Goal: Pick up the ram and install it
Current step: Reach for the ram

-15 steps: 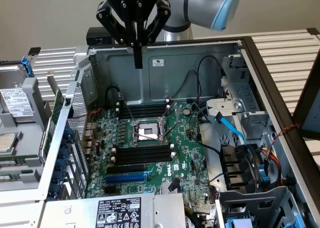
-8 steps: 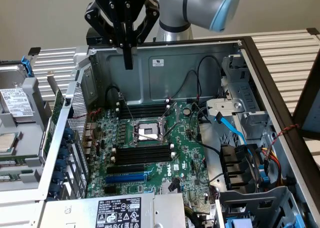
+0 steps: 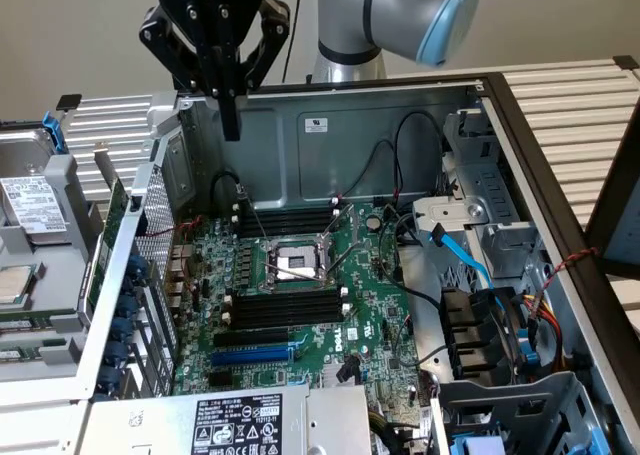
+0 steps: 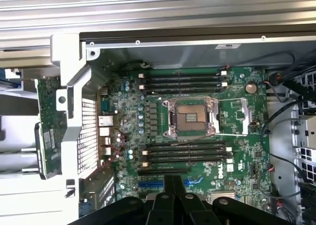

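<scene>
"While the arm hung over the open computer case, how many ram sticks did you count?"

"Two. The ram sat in a grey tray outside the case, on the exterior view's left. From the wrist the long green board next to the perforated rear panel was an expansion card."

"And the fingers?"

"The fingers were clenched together on nothing, high above the back corner of the motherboard and well apart from the ram."

"What else could be counted on the board?"

"One processor socket, bare in the middle. There were two banks of long black memory slots, one on each side of the socket, with no stick in any of them. There were four slots in each bank. One blue expansion slot lay past the nearer bank."

"What about the surface and the room?"

"A pale slatted surface carried the case, and a dark frame post stood at the exterior view's right."
</scene>
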